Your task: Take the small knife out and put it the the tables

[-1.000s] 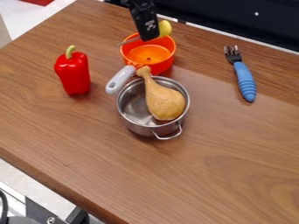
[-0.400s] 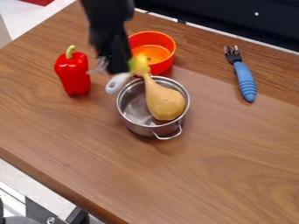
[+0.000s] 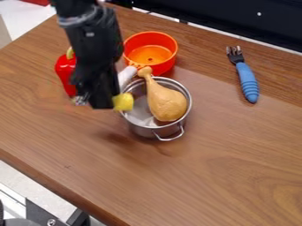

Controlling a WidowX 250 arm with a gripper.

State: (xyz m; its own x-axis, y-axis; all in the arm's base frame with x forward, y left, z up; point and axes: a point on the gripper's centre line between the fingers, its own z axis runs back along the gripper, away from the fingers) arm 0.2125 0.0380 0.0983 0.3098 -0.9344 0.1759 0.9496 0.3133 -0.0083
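Observation:
My black gripper (image 3: 101,102) hangs over the table (image 3: 194,176), left of the metal pot and in front of the red pepper. It is shut on the small knife (image 3: 123,102). The knife's yellow handle sticks out to the right of the gripper, over the pot's left rim, and a blurred shiny part shows at the gripper's left side. The middle of the knife is hidden by the gripper.
The metal pot (image 3: 138,126) holds a toy drumstick (image 3: 167,105). Behind it stands an orange colander (image 3: 159,39). A red pepper (image 3: 65,73) is partly behind the arm. A blue-handled fork (image 3: 247,81) lies at the right.
The gripper has come forward and to the left from over the orange colander, carrying the yellow-handled knife with it. The pot, drumstick and fork have stayed put.

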